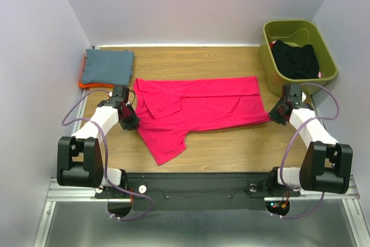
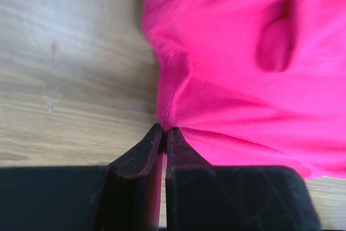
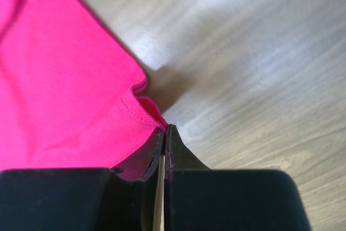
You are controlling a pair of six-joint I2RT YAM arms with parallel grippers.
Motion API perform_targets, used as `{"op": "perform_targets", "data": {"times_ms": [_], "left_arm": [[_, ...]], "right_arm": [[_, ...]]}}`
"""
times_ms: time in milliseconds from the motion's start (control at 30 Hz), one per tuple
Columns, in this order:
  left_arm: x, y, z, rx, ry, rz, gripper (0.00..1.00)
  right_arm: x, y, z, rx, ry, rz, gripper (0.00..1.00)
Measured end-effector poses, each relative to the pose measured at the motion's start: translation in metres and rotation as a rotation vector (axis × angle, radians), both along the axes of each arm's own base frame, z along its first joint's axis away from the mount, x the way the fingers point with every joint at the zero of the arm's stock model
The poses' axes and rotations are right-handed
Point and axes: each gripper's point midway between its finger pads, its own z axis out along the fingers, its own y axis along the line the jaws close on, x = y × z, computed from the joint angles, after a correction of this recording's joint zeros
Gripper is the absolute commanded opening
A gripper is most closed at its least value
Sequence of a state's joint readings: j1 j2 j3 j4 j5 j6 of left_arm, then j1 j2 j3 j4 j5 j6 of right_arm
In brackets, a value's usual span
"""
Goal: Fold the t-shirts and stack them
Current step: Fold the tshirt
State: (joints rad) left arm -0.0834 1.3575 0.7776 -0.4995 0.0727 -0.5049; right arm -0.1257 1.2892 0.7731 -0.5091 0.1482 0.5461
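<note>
Pink t-shirt [image 1: 196, 111] partly folded on the table [image 1: 231, 148], left end effector [image 2: 164, 131] pinched on its left edge, right end effector [image 3: 164, 129] clamped on the right corner. Blue-grey shirt [image 1: 107, 66] sits folded far left, probably over an orange shirt [image 1: 87, 85].

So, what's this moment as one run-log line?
pink shirt: partly folded | left gripper: pinching its edge | right gripper: pinching its corner | grey shirt: folded

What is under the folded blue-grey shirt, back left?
Orange cloth: only a strip shows at the left and near edges of the blue-grey shirt. The rest is covered.
</note>
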Motion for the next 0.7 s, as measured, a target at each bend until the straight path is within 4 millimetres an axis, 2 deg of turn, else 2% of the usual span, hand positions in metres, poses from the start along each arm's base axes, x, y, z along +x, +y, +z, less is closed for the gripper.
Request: {"op": "perform_targets", "data": {"times_ms": [233,700], "left_arm": [[0.023,-0.001,0.023,0.000,-0.070,-0.011,0.00],[0.054,-0.003,0.030,-0.009,-0.075,-0.015,0.00]], "right_arm": [[0.020,-0.001,0.010,-0.004,0.007,0.041,0.01],[0.067,-0.002,0.018,0.015,0.011,0.074,0.02]]}}
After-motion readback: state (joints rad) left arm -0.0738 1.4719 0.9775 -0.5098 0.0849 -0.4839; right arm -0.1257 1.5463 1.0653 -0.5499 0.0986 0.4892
